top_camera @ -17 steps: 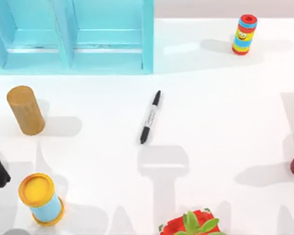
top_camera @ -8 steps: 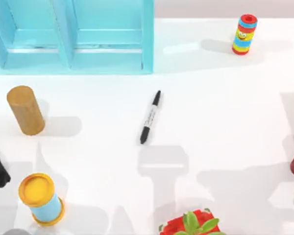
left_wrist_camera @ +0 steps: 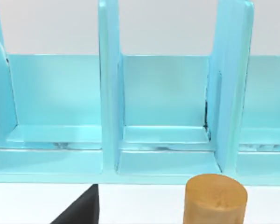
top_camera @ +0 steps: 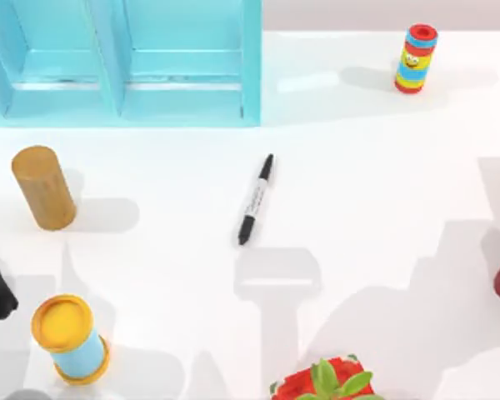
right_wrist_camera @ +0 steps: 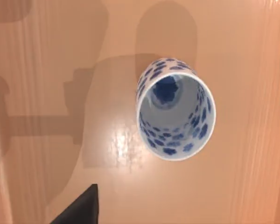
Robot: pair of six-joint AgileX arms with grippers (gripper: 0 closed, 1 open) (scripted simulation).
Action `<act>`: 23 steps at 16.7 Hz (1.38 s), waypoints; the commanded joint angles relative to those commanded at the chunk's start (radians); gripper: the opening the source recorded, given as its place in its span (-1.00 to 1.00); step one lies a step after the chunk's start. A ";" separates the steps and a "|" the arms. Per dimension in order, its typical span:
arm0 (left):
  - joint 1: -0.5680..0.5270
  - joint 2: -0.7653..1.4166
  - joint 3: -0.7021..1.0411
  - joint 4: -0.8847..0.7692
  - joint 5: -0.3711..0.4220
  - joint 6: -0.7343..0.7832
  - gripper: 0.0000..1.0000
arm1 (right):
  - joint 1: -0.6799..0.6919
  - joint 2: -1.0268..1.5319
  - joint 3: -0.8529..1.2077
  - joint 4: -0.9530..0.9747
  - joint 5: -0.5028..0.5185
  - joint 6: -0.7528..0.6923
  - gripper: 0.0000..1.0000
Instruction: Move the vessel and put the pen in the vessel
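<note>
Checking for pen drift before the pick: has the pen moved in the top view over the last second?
No. The pen lies at the same spot and slant, below the right end of the blue shelf; only shadows on the table changed.

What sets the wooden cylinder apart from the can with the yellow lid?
The wooden cylinder is plain tan all over; the yellow-lidded can has a light-blue body with yellow rims. The wooden cylinder stands nearer the blue shelf; the can sits nearer the table's front edge. Both stand upright on the table's left side and look similar in size.
</note>
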 joint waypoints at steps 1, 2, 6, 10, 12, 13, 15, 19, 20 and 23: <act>0.000 0.000 0.000 0.000 0.000 0.000 1.00 | -0.008 0.033 0.027 -0.023 0.000 -0.008 1.00; 0.000 0.000 0.000 0.000 0.000 0.000 1.00 | -0.014 0.055 0.046 -0.039 0.000 -0.014 1.00; 0.000 0.000 0.000 0.000 0.000 0.000 1.00 | -0.017 0.067 0.056 -0.048 0.000 -0.017 1.00; 0.000 0.000 0.000 0.000 0.000 0.000 1.00 | -0.013 0.069 0.038 -0.029 0.000 -0.015 1.00; 0.000 0.000 0.000 0.000 0.000 0.000 1.00 | -0.014 0.080 -0.012 0.027 0.000 -0.014 1.00; 0.000 0.000 0.000 0.000 0.000 0.000 1.00 | -0.014 0.088 -0.044 0.070 0.000 -0.013 1.00; 0.000 0.000 0.000 0.000 0.000 0.000 1.00 | -0.014 0.107 -0.119 0.175 0.000 -0.013 1.00; 0.000 0.000 0.000 0.000 0.000 0.000 1.00 | -0.014 0.138 -0.239 0.320 0.000 -0.013 1.00; 0.000 0.000 0.000 0.000 0.000 0.000 1.00 | -0.014 0.141 -0.247 0.329 0.000 -0.013 1.00; 0.000 0.000 0.000 0.000 0.000 0.000 1.00 | -0.014 0.141 -0.248 0.330 0.000 -0.013 1.00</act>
